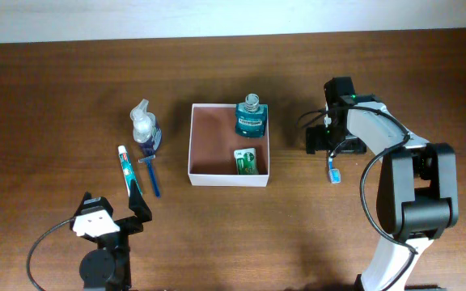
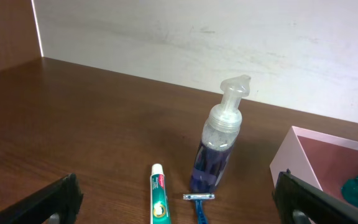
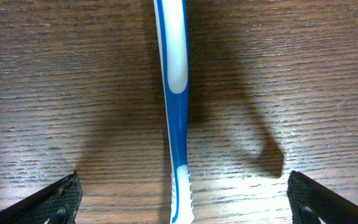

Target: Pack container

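The container (image 1: 210, 144), a shallow square box with white walls and a reddish-brown floor, sits mid-table. In it are a teal mouthwash bottle (image 1: 250, 118) and a small green packet (image 1: 247, 162). My right gripper (image 1: 331, 144) hangs open just right of the box, over a blue-and-white toothbrush (image 3: 176, 93) lying flat on the wood. The brush lies untouched between the wide fingertips (image 3: 59, 200). My left gripper (image 1: 113, 204) is open and empty at the front left. It faces a toothpaste tube (image 2: 159, 199), a blue razor (image 2: 199, 202) and a clear foam pump bottle (image 2: 219, 137).
The toothpaste tube (image 1: 128, 170), razor (image 1: 150, 171) and pump bottle (image 1: 143, 128) lie together left of the box. The toothbrush's end (image 1: 334, 172) pokes out below the right gripper. A pale wall borders the table's far edge. In the left wrist view the box's corner (image 2: 303, 146) shows at right.
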`<state>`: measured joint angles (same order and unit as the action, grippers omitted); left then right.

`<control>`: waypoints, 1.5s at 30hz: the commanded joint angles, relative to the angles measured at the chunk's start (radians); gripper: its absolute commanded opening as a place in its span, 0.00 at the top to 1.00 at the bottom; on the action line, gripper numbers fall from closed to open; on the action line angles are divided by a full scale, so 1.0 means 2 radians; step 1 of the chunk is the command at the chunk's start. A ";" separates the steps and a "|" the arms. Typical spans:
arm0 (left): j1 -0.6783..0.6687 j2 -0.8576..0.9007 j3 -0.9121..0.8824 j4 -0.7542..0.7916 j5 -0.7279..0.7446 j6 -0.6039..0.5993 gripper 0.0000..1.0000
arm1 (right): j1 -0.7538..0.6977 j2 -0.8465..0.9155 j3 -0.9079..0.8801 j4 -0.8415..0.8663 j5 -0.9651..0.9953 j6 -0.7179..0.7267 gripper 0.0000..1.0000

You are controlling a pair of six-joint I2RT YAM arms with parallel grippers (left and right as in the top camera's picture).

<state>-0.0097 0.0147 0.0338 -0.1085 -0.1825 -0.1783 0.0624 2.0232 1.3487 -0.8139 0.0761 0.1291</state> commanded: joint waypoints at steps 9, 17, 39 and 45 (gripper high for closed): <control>0.003 -0.005 -0.003 0.008 0.007 0.006 0.01 | 0.001 0.021 -0.020 0.000 0.001 0.001 0.01; 0.003 -0.005 -0.003 0.039 0.082 0.006 0.01 | 0.001 0.021 -0.020 0.000 0.001 0.001 0.01; 0.003 0.596 0.640 -0.394 0.120 0.092 0.01 | 0.001 0.021 -0.020 0.000 0.001 0.001 0.01; 0.003 0.711 0.679 -0.399 0.126 0.091 0.01 | 0.001 0.021 -0.020 0.000 0.001 0.001 0.01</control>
<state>-0.0093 1.3613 1.3685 -0.8986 0.0563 -0.0147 0.0624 2.0235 1.3441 -0.8101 0.0494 0.1314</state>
